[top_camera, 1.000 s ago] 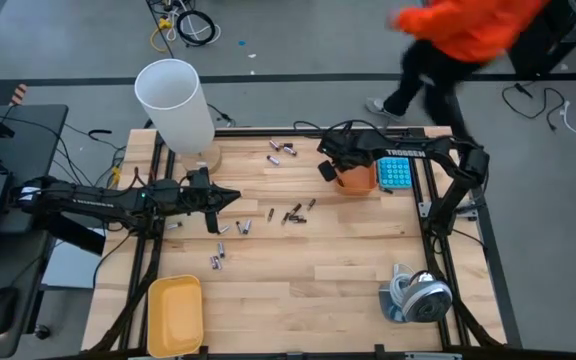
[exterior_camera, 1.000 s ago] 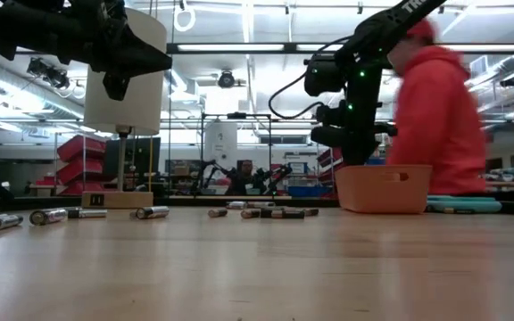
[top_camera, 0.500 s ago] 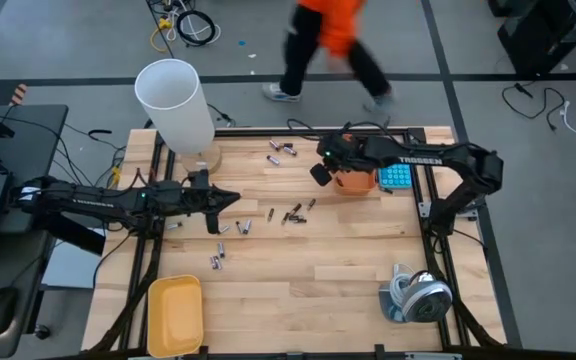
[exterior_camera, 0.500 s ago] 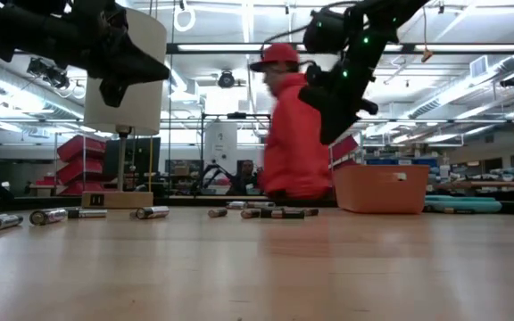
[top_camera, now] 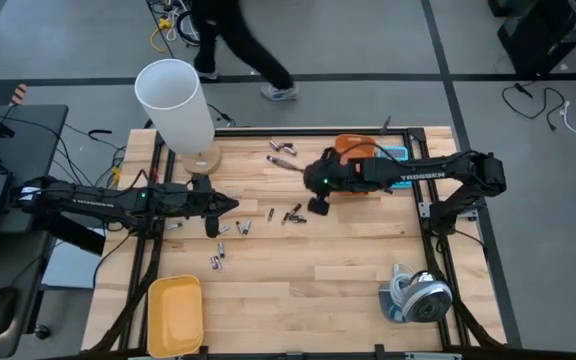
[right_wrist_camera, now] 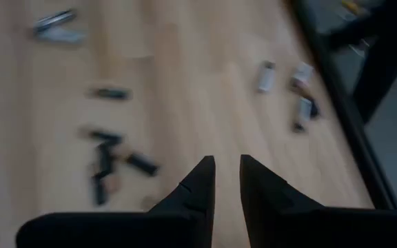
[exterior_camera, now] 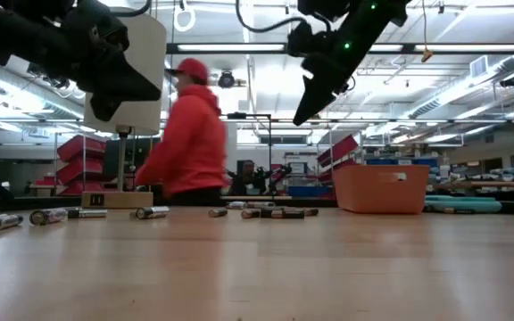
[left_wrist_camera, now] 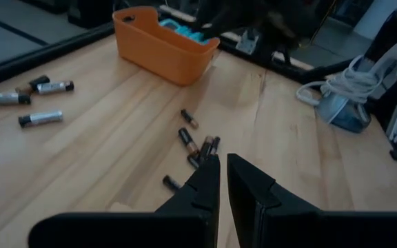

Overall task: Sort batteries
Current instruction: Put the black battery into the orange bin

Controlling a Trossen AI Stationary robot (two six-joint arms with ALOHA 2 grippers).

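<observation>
The batteries [top_camera: 292,214] lie scattered across the middle of the bench [top_camera: 298,290]. The right gripper [top_camera: 317,207] hovers over a small dark cluster of them, fingers narrow and empty. The left gripper [top_camera: 230,204] hangs narrow and empty, near more cells.

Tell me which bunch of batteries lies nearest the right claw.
The dark cluster mid-table, just beside the right claw. The pair by the left claw, the rear group and the front three lie farther off.

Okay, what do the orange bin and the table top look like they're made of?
Orange bin: probably moulded plastic, matte, with smooth one-piece walls and a cut-out handle slot. Table top: light wood, apparently butcher-block, showing joined strips and grain under a slight sheen.
</observation>
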